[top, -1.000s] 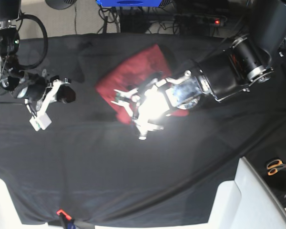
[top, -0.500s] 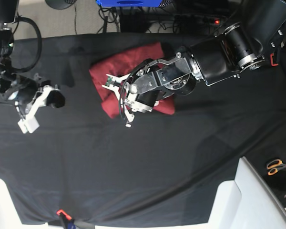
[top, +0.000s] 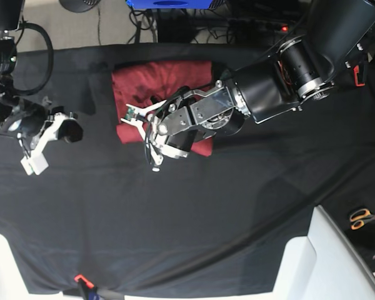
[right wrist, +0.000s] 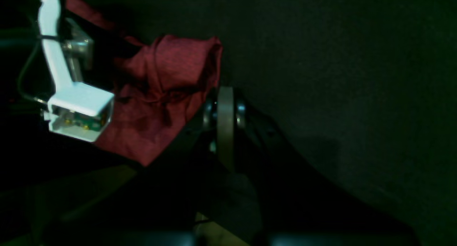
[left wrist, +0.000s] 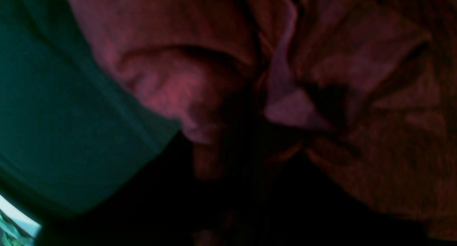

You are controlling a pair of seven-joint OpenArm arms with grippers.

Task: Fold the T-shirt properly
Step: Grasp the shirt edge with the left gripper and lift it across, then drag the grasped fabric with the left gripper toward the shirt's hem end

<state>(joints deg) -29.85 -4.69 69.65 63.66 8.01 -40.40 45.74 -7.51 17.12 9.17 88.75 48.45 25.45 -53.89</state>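
The T-shirt (top: 165,78) is a brick-red bundle on the black cloth, at the far middle of the base view. My left gripper (top: 149,147) reaches in from the right and lies over its near left edge. The left wrist view is filled with bunched red fabric (left wrist: 178,81) drawn into folds right at the jaws, so the gripper is shut on the T-shirt. My right gripper (top: 67,130) hangs shut with nothing in it at the left, well apart from the shirt. Its camera sees the T-shirt (right wrist: 157,96) behind the other arm's white camera mount (right wrist: 76,110).
The black table cloth (top: 175,219) covers the whole surface, with creases running toward the near right. Orange-handled scissors (top: 362,217) lie at the right edge beside a white box (top: 325,262). Cables and a blue object (top: 169,4) sit beyond the far edge.
My left gripper has swung left and toward the far edge, taking the T-shirt with it; the bundle now lies squarer and further left. The right arm drew slightly left, then held still.
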